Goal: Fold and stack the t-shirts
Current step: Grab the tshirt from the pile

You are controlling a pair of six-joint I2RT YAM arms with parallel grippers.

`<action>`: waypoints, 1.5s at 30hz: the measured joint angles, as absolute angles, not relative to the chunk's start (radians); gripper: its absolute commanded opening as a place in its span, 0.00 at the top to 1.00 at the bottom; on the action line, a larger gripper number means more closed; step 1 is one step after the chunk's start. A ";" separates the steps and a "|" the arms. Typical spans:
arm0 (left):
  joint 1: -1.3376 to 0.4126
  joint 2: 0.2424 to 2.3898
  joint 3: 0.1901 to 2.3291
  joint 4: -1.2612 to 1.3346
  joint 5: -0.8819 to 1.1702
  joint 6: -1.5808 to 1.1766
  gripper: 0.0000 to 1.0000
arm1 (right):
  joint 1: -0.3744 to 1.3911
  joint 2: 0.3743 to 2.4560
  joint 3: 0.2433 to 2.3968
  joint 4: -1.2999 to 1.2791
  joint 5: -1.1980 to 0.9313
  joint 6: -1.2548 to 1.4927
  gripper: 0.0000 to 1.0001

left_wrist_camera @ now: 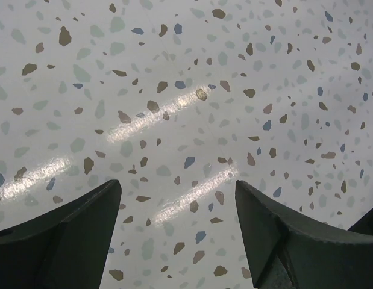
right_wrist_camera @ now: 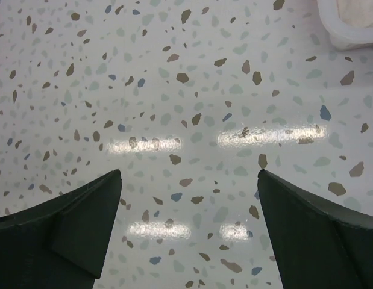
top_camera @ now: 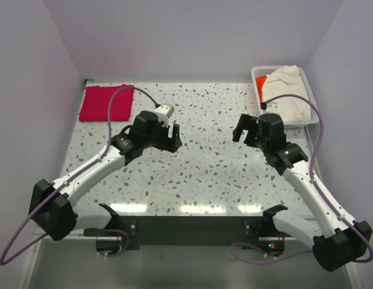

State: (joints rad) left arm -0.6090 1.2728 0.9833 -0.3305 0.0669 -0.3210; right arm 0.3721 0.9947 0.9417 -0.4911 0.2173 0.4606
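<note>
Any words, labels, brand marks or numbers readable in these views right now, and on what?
No text can be read in any view.
crimson-pink t-shirt: plain, no print or tag showing.
cream-white t-shirt: no print or label showing.
white basket: no marking visible.
left arm and right arm: any markings too small to read.
table: speckle pattern only.

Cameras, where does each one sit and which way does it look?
Top external: high behind, looking down on the table, left arm, right arm, crimson-pink t-shirt and basket with the cream-white t-shirt.
Left wrist: on the left arm, facing down at table; the open left gripper shows.
Right wrist: likewise; right gripper open. Its basket corner also shows from the top.
</note>
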 measured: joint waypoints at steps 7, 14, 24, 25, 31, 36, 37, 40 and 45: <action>-0.609 1.273 0.983 -0.330 0.072 -0.321 0.18 | 0.372 1.015 0.942 -0.492 0.217 0.459 0.01; -0.609 1.273 0.983 -0.330 0.081 -0.321 0.18 | 0.372 1.051 0.951 -0.492 0.224 0.455 0.01; -0.609 1.273 0.983 -0.323 0.112 -0.321 0.18 | 0.270 1.513 1.330 -0.488 0.274 0.374 0.02; -0.609 1.271 0.983 -0.323 0.112 -0.321 0.18 | 0.245 1.553 1.369 -0.487 0.275 0.371 0.03; -0.609 1.240 0.976 -0.323 0.105 -0.321 0.18 | 0.023 1.771 1.576 -0.485 0.259 0.376 0.05; -0.608 1.222 0.975 -0.323 0.099 -0.321 0.18 | -0.096 1.882 1.676 -0.481 0.255 0.389 0.05; -0.608 1.221 0.975 -0.323 0.099 -0.321 0.18 | -0.107 1.897 1.685 -0.480 0.259 0.391 0.05; -0.607 1.221 0.975 -0.323 0.099 -0.321 0.18 | -0.124 1.938 1.705 -0.482 0.282 0.391 0.06; -0.601 1.219 0.973 -0.323 0.100 -0.321 0.18 | -0.150 1.982 1.711 -0.482 0.309 0.388 0.10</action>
State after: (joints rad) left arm -0.6014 1.2194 0.9733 -0.3229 0.0998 -0.3214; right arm -0.1497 1.9816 1.7107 -0.4816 0.3092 0.3878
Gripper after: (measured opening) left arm 0.821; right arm 0.925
